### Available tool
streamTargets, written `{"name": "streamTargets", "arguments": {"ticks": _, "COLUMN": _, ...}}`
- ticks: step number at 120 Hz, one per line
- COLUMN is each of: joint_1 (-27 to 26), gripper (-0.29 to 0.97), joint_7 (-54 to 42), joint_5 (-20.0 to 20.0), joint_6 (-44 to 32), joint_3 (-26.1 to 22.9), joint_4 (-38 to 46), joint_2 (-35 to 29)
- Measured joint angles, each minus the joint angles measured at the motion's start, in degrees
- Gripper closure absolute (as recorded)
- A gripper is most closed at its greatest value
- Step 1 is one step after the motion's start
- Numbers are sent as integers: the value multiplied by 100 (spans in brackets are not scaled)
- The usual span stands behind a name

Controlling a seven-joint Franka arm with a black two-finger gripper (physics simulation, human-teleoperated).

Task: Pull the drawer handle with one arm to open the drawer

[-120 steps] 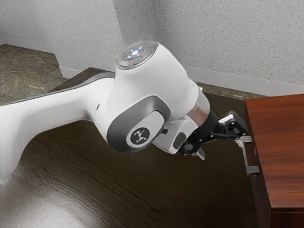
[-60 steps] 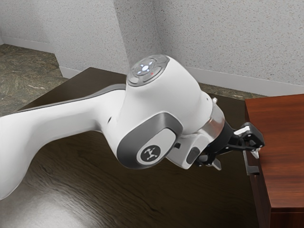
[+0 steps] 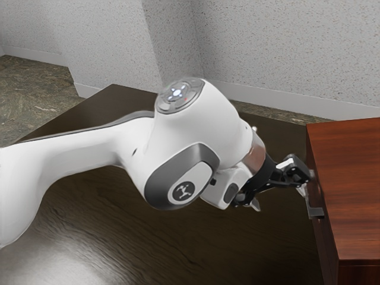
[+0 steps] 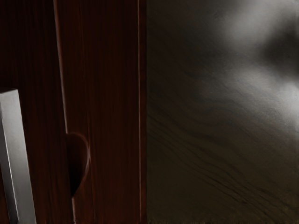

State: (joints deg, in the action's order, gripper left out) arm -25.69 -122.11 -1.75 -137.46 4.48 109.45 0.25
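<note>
A red-brown wooden cabinet (image 3: 350, 178) stands at the exterior view's right, with the drawer front (image 4: 103, 93) on its side facing the arm. A silver bar handle (image 3: 311, 202) is fixed to that front, and its lower bracket stands out toward the arm. My black gripper (image 3: 300, 175) is at the handle's upper end, covering that part of the bar. In the wrist view the silver handle (image 4: 14, 158) runs close beside my hand against the dark wood.
The cabinet sits on a dark wooden table (image 3: 119, 225), whose top is also seen beside the drawer front (image 4: 219, 140). A speckled white wall (image 3: 267, 47) and a patterned floor (image 3: 29, 89) lie behind. My white arm crosses the table from the exterior view's left.
My hand went right and down to the handle, then drew back a little to the left. The handle's lower bracket stays where it was.
</note>
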Motion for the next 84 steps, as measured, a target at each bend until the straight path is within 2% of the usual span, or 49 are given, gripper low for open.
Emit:
{"name": "streamTargets", "arguments": {"ticks": 31, "joint_1": 279, "gripper": 0, "joint_7": 16, "joint_5": -11, "joint_6": -16, "joint_3": -9, "joint_4": -56, "joint_2": 66}}
{"name": "streamTargets", "arguments": {"ticks": 49, "joint_1": 367, "gripper": 0, "joint_7": 24, "joint_5": -242, "joint_6": -25, "joint_3": -20, "joint_4": -76, "joint_2": 90}}
{"name": "streamTargets", "arguments": {"ticks": 84, "joint_1": 79, "gripper": -1, "joint_7": 38, "joint_5": -305, "joint_6": -35, "joint_3": -37, "joint_4": -217, "joint_2": 212}}
